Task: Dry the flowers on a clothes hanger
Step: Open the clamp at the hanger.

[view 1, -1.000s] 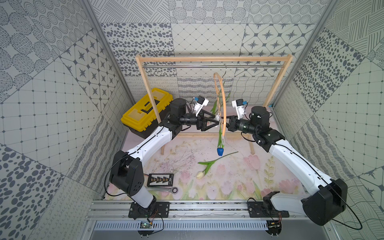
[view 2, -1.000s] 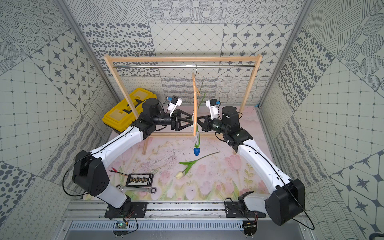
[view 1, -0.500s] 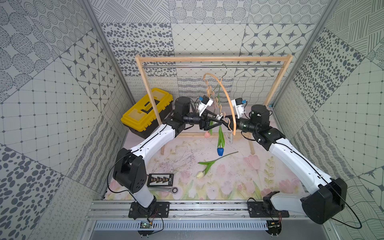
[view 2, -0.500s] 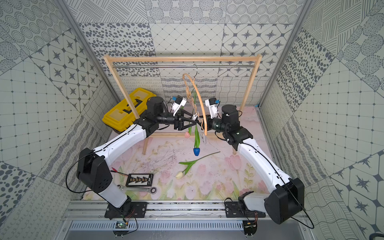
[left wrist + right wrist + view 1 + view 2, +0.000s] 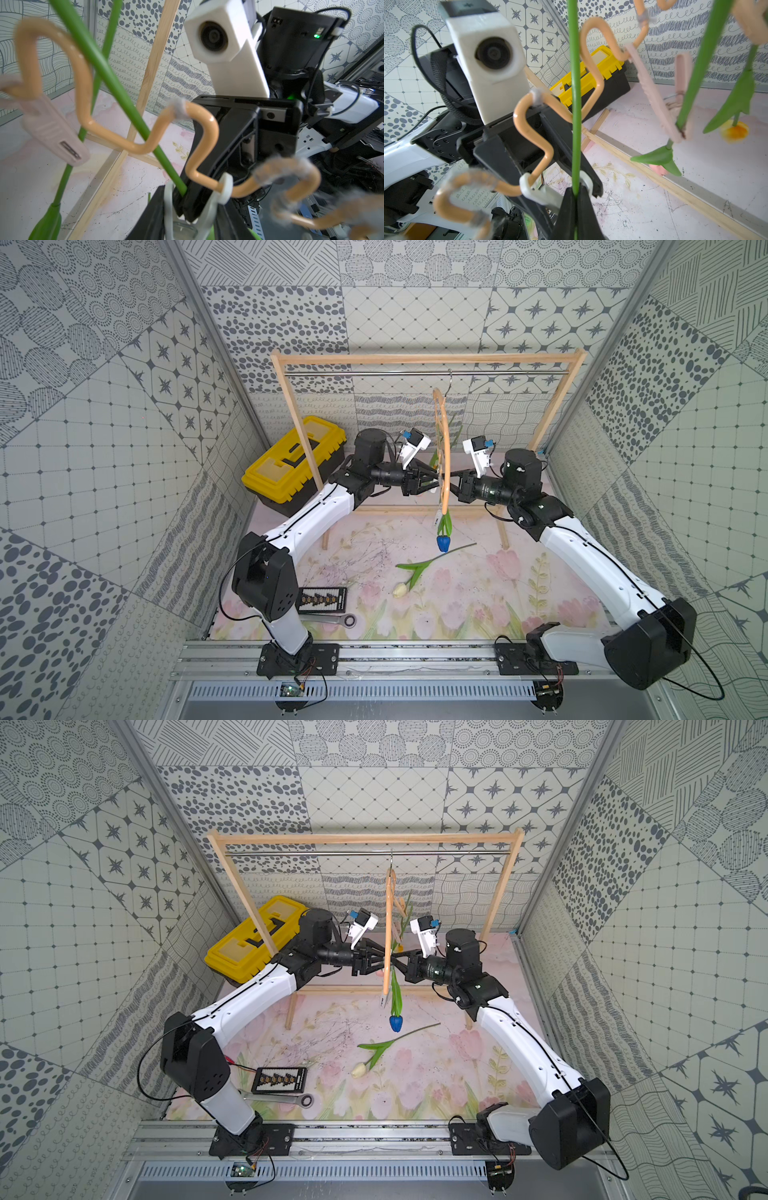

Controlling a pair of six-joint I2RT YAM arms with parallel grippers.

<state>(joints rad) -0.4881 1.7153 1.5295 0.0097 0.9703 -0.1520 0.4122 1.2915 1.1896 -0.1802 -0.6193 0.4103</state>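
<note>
I am viewing a cell with patterned grey walls [image 5: 124, 448] and a floral mat [image 5: 457, 614]. A rack [image 5: 415, 359] is standing at the back. A toolbox [image 5: 291, 464] is sitting centre-left. A case [image 5: 322, 599], a wrench [image 5: 332, 619] and twigs [image 5: 357, 556] are lying lower left on the mat, and a white tulip [image 5: 415, 570] is lying mid-mat.

The hanger [image 5: 387, 915] is hanging edge-on from the rack's rod at centre, standing between the grippers. My right gripper [image 5: 451, 485] is clenching the stem of the blue tulip [image 5: 395, 1023], which is hanging head down. My left gripper [image 5: 432, 485] is grasping a white clip [image 5: 537, 193] on the hanger's wavy bar. The pink tulip [image 5: 658, 169] and yellow tulip [image 5: 735, 129] are dangling beyond.

Half a second ago the hanger was swung broadside, and my left jaws are now standing narrower.
</note>
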